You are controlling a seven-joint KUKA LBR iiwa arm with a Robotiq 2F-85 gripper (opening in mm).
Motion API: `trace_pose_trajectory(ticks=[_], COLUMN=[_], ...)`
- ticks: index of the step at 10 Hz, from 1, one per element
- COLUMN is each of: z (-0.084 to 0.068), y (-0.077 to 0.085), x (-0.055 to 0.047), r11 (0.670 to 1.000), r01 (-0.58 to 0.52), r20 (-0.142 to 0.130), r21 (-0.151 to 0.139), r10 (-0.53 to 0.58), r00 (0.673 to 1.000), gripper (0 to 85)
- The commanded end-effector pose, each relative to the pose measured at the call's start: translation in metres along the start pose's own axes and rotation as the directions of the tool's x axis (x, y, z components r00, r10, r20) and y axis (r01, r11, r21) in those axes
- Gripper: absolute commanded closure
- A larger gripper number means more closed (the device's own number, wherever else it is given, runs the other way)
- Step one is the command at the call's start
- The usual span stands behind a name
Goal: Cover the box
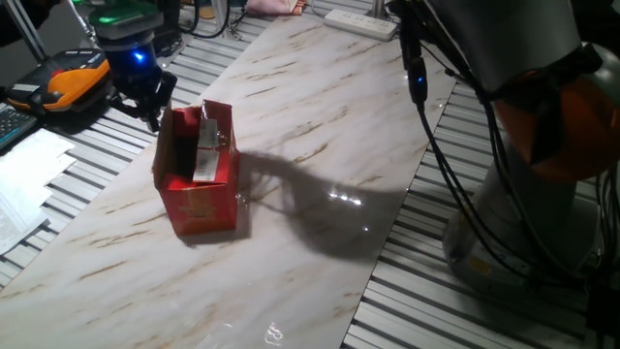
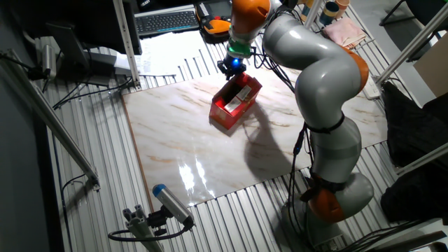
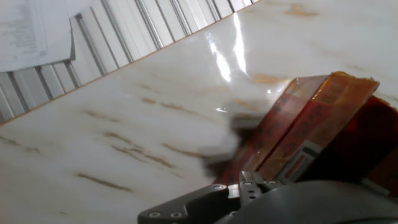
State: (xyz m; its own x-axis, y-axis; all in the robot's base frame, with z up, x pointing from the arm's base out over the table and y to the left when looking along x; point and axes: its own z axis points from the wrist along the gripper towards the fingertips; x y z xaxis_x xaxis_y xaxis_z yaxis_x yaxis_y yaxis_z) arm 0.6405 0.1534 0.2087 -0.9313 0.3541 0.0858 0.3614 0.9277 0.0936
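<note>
The box (image 1: 200,186) is a small red carton standing on the marble tabletop (image 1: 320,145), its brown inside showing. One flap with a pale label strip (image 1: 207,153) hangs over the opening; the other flaps stand up. My gripper (image 1: 152,114) is just behind the box's far left top edge, close to a raised flap. Its dark fingers blur together, so I cannot tell whether they are open or shut. In the other fixed view the gripper (image 2: 232,67) hovers at the far end of the box (image 2: 234,106). The hand view shows the red and orange box (image 3: 311,121) at lower right.
A white power strip (image 1: 360,21) lies at the table's far end. Papers (image 1: 29,179) and an orange and black tool (image 1: 73,82) lie left of the table on the slatted surface. The arm's base (image 1: 528,223) and cables stand at the right. A keyboard (image 2: 168,21) sits behind.
</note>
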Motion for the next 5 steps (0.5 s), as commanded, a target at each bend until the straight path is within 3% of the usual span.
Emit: trace_pose_trajectory(ticks=[1,2,5], z=[-0.0014,-0.0033,-0.0068], y=[0.0014,0.0015,0.0012], x=[0.0001,0.0011,0.0023], r11=[1.000,1.000,0.997], r01=[-0.001,0.002,0.036], r20=[0.001,-0.005,-0.002], r21=[0.006,0.011,0.063], r10=[0.001,-0.002,-0.036], r00=[1.000,1.000,0.999], gripper=[85.0,85.0,85.0])
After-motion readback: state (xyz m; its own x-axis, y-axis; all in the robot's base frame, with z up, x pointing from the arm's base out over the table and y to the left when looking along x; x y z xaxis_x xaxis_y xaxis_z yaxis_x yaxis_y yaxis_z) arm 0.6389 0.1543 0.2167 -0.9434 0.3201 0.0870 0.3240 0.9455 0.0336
